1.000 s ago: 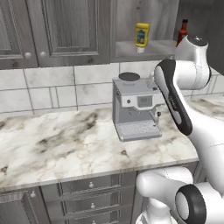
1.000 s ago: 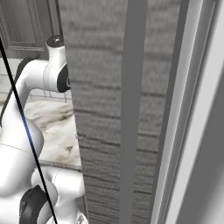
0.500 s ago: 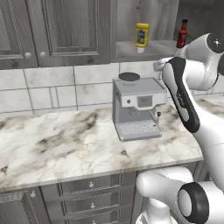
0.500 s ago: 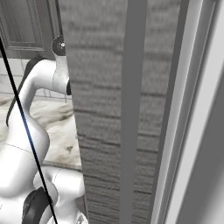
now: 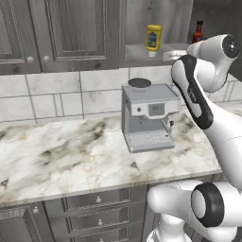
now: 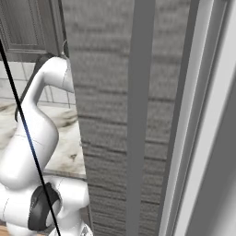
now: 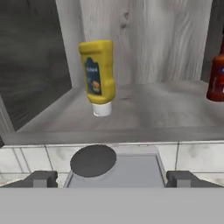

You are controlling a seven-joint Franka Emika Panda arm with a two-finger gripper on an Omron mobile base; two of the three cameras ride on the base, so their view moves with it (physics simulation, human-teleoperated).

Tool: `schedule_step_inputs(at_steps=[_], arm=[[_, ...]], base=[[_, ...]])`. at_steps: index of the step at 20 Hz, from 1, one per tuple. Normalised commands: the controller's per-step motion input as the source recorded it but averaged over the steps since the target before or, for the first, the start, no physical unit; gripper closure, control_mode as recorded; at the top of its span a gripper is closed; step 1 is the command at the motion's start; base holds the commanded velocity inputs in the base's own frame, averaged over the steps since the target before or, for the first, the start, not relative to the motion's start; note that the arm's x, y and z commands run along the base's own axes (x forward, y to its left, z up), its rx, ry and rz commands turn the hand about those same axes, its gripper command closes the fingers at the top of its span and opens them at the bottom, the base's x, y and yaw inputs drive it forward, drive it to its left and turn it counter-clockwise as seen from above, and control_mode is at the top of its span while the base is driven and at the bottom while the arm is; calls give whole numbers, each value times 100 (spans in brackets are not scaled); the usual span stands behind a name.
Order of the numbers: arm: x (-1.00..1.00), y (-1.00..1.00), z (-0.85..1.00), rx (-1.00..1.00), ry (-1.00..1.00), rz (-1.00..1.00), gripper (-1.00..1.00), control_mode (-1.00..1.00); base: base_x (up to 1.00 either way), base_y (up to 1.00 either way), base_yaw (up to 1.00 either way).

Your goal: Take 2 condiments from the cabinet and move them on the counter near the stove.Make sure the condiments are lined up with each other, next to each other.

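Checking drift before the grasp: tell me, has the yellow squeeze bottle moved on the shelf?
No. The yellow squeeze bottle keeps its place above the coffee machine on the cabinet shelf.

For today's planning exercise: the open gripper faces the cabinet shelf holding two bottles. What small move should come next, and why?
Probably ease the gripper up and forward toward the yellow bottle. It stands cap-down on the shelf, above and beyond the open fingertips, nearly centred; the red bottle sits off at the edge.

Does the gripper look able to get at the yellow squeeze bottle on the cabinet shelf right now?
Probably yes. The gripper is open and faces the yellow squeeze bottle, with nothing in front of it on the shelf; the red sauce bottle stands well aside.
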Motion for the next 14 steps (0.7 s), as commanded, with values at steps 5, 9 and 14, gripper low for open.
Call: schedule_step_inputs(at_steps=[5,9,14], arm=[[32,0,20,-4,0,2,-100,-100],[52,1,0,-7,0,13,-100,-100],[37,1,9,-1,0,19,-100,-100]], base=[[0,0,0],[0,0,0],[0,0,0]])
